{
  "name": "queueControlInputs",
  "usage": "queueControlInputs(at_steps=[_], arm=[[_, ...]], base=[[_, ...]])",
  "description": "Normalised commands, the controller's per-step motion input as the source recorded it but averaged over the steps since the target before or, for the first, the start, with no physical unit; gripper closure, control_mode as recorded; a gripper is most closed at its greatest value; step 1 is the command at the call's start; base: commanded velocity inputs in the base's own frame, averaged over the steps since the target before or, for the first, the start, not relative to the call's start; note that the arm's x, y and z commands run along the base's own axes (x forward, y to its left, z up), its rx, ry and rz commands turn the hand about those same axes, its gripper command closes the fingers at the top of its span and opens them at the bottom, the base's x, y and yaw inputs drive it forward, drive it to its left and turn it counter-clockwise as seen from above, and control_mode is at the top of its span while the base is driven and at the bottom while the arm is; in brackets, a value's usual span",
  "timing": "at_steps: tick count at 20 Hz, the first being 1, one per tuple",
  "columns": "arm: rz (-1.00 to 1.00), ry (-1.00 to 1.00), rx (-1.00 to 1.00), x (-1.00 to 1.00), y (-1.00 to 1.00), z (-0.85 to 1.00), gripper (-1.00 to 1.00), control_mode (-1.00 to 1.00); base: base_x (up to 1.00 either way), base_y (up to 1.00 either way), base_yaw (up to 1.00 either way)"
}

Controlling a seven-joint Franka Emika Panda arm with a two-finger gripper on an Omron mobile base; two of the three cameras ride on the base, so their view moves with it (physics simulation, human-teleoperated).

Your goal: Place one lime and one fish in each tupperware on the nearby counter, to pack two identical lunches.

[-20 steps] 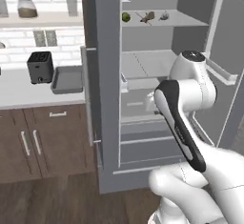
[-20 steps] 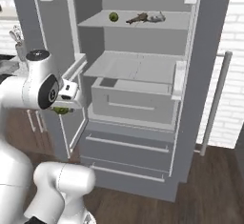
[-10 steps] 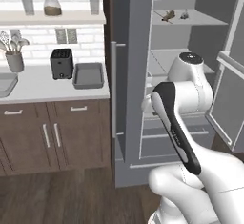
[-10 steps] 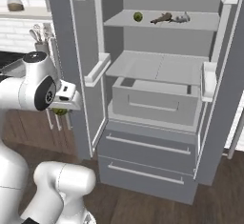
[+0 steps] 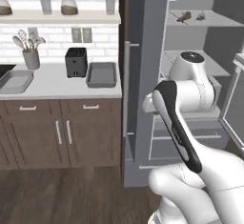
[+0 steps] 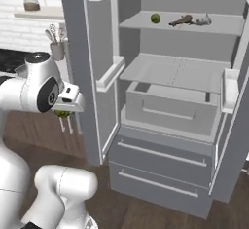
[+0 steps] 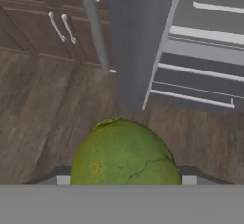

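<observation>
Green and dimpled, the small round lime [image 7: 125,154] is sitting clamped in my two-finger gripper [image 6: 62,112], and I am carrying it towards the dark grey shallow tupperware [image 5: 101,74] on the pale counter [image 5: 57,87]

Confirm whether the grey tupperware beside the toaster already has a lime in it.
No, the grey tupperware beside the toaster lies empty, and the gripper holds a lime.

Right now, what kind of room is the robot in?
A home kitchen, rendered: an open grey fridge, a pale counter over brown wooden cabinets, and a black boxy toaster.
</observation>
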Motion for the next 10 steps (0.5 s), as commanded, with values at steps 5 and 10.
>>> queueControlInputs(at_steps=[5,10], arm=[[0.00,0.00,0.00,0.00,0.00,0.00,1.00,1.00],[0.00,0.00,0.00,0.00,0.00,0.00,1.00,1.00]], base=[[-0.12,0.98,0.43],[0.11,0.91,0.52]])
